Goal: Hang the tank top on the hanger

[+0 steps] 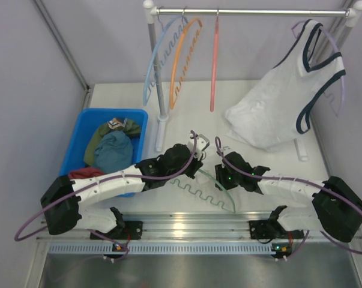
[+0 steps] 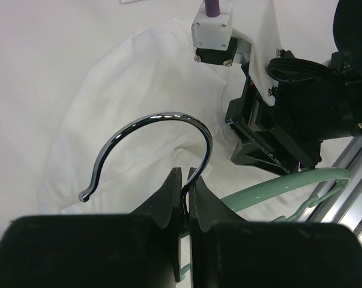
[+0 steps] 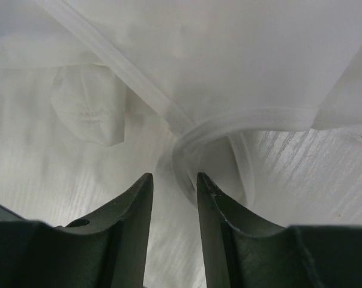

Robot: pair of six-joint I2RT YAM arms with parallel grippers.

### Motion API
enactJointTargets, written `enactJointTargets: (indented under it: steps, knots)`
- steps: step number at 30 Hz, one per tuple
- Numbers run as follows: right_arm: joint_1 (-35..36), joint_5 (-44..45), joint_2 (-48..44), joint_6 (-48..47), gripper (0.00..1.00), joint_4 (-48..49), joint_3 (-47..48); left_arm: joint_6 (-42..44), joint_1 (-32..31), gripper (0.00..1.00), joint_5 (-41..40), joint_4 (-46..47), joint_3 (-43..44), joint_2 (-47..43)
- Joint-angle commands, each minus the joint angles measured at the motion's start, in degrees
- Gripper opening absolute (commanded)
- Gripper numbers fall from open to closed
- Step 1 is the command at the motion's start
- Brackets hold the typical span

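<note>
Footage from above showed the thin sage-green plastic hanger (image 1: 199, 195) with its wavy notched edge held over the white counter (image 1: 253, 90), just ahead of the arm bases. The left gripper (image 1: 197, 157) was at its hook end and the right gripper (image 1: 220, 163) was close beside it. On the rail behind hung a white tank top with navy trim (image 1: 289, 102) and a salmon-red hanger (image 1: 214, 66). A blue bin of clothes (image 1: 90, 126) stood to the left.

From the left wrist, the black fingers (image 2: 168, 195) were pressed together on the stem of the hanger's chrome hook (image 2: 150, 123). The plain white thin-fabric tank top (image 2: 138, 84) lay spread on the counter beyond it.

From the right wrist, the dark fingers (image 3: 132, 204) stood a narrow gap apart. A folded hem of the tank top lay on the counter just off their tips, not visibly clamped.
</note>
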Motion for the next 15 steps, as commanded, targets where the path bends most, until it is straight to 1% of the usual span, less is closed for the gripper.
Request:
enactJointTargets:
  steps: [1,3,4,6,7,8,11,12,15]
  knots:
    - [1.00,2.37,0.78,0.41,0.36,-0.59,2.44,0.87,-0.33,0.00,0.13,3.88,0.03,-2.32]
    - [1.00,2.89,1.22,0.67,0.33,-0.68,2.53,0.88,-0.42,0.00,0.21,3.88,0.03,-2.32]
    - [1.00,3.16,1.39,1.11,0.26,-0.94,2.62,0.96,-0.42,0.00,0.21,3.88,0.03,-2.23]
    - [1.00,3.77,1.74,1.47,0.17,-1.56,2.71,0.96,-0.42,0.00,0.04,3.97,0.12,-2.23]
    - [1.00,3.77,1.75,1.82,0.05,-1.82,2.80,1.05,-0.33,0.00,-0.14,4.41,0.20,-2.06]
    - [1.00,3.86,1.75,1.99,0.01,-2.44,2.88,1.05,-0.41,0.00,-0.49,4.50,0.64,-1.97]
    - [1.00,5.70,0.52,2.35,0.00,-4.72,4.29,1.14,-0.42,0.00,-2.76,4.94,1.87,-1.09]
    - [0.91,6.49,-0.88,2.52,0.00,-7.08,5.25,1.14,-0.33,0.00,-3.38,5.11,2.05,-0.91]
    - [0.21,8.25,-4.56,2.70,0.00,-9.64,6.66,1.32,-0.42,0.00,-6.01,6.17,2.49,-0.82]
